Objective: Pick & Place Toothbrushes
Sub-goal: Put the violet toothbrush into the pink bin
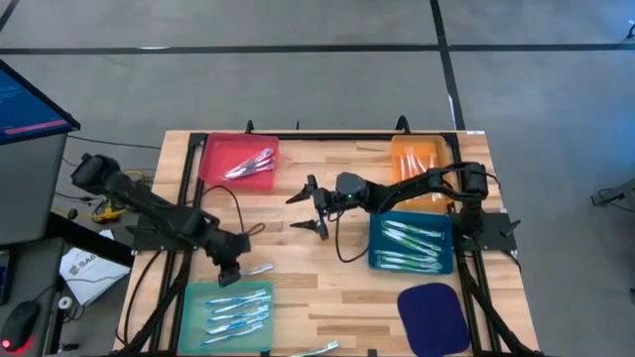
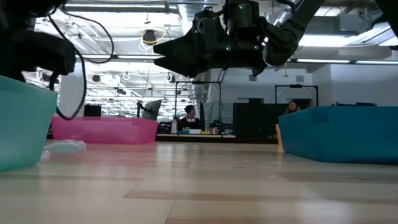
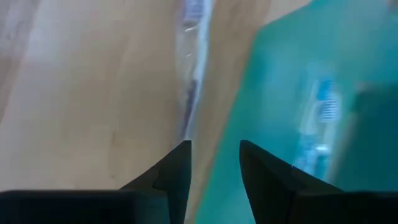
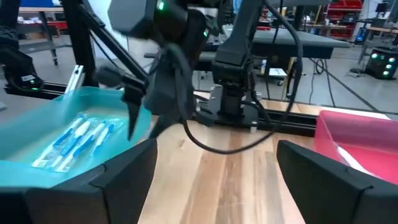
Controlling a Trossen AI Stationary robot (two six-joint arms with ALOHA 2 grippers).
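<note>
Wooden table (image 1: 327, 278), toothbrush (image 3: 189, 93) ahead of jaws (apart)

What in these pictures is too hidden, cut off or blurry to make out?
- Toothbrush on the table: blurred in the left wrist view; its colours and ends are unclear.
- Left fingers: the overhead view is too small to show them; whether they touch the toothbrush is unclear.
- Toothbrush at the table's near edge: cut off by the picture's edge in the overhead view.
- Blue tray: in the low view its wall hides what lies inside.
</note>
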